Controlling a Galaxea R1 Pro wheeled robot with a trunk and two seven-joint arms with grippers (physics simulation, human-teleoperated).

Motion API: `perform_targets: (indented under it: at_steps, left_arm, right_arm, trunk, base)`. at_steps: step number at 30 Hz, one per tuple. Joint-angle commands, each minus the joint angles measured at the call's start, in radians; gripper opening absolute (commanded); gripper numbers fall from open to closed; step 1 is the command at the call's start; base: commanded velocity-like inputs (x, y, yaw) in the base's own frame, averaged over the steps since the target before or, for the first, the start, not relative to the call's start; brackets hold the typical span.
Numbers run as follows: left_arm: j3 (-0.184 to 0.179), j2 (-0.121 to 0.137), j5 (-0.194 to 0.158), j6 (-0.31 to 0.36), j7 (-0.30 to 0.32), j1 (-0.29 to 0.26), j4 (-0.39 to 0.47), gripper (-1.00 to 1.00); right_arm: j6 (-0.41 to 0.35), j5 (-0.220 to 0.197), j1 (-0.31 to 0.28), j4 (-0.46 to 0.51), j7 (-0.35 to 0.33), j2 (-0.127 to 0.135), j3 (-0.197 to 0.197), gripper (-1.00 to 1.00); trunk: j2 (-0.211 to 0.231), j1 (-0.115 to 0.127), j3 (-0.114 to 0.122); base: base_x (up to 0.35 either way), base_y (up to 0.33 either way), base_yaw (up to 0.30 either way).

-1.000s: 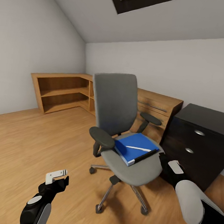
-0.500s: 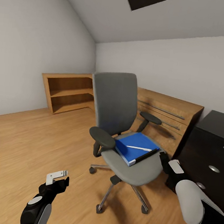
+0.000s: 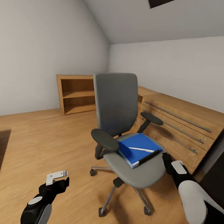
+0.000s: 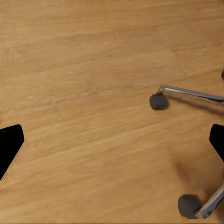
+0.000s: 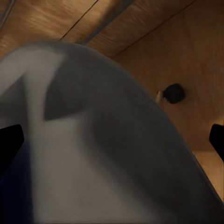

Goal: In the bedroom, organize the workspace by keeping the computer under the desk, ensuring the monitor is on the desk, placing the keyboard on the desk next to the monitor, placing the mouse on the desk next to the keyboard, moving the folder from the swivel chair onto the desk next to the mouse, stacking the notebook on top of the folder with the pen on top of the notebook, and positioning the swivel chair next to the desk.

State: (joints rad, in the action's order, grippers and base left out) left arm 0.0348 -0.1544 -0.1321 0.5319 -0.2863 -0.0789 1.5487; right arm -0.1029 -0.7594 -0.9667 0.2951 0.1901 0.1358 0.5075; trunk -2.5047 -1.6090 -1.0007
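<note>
- Camera panned left since a second ago: the black drawer unit that stood at the right edge is nearly out of frame, and the wooden shelf unit (image 3: 77,94) sits further right in the picture. Both arms keep the same spots in frame.
- swivel chair (image 3: 124,127) stands at centre of the head view on the light wood plank floor (image 3: 35,141), back upright, seat facing lower right.
- folder (image 3: 137,149), bright blue, lies flat on the seat, right of centre.
- notebook (image 3: 150,156): dark edge showing along the folder's lower-right side; can't tell the stacking order.
- pen (image 3: 140,149), thin and white, lies on top of the folder.
- light-wood drawer chest (image 3: 186,129) with bar handles runs behind the chair at right of frame.
- left hand (image 3: 56,176) at lower left of the head view, hovering over bare floor, well apart from the chair. Left wrist view: dark fingertips (image 4: 10,144) at opposite edges, so fingers apart, nothing between them; chair base arms with casters (image 4: 158,101) on the floor beyond.
- right hand (image 3: 165,159) at the seat's right edge, just beside the notebook. Right wrist view: fingertips (image 5: 9,140) at opposite edges, spread, blurred grey seat between them; can't tell if touching.
</note>
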Motion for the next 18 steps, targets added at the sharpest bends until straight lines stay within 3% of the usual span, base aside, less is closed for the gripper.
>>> perform_targets:
  at_steps: [1, 13, 18]
  left_arm:
    - [-0.001, -0.001, -0.011, 0.003, -0.007, -0.001, 0.001, 1.00]
    - [-0.002, -0.001, -0.011, 0.004, -0.007, -0.001, 0.001, 1.00]
    - [-0.008, -0.001, -0.011, 0.004, -0.007, -0.001, -0.004, 1.00]
  right_arm:
    - [-0.003, -0.020, 0.000, -0.044, 0.003, -0.025, 0.004, 1.00]
    - [-0.003, -0.020, 0.000, -0.044, 0.003, -0.025, 0.004, 1.00]
    - [-0.003, -0.020, 0.000, -0.044, 0.003, -0.025, 0.003, 1.00]
  trunk:
    - [0.000, 0.000, -0.001]
    - [0.000, 0.000, -0.001]
    - [0.000, 0.000, -0.001]
  base:
    - [0.200, 0.000, 0.172]
    - [0.035, 0.000, 0.024]
    - [-0.165, 0.000, 0.000]
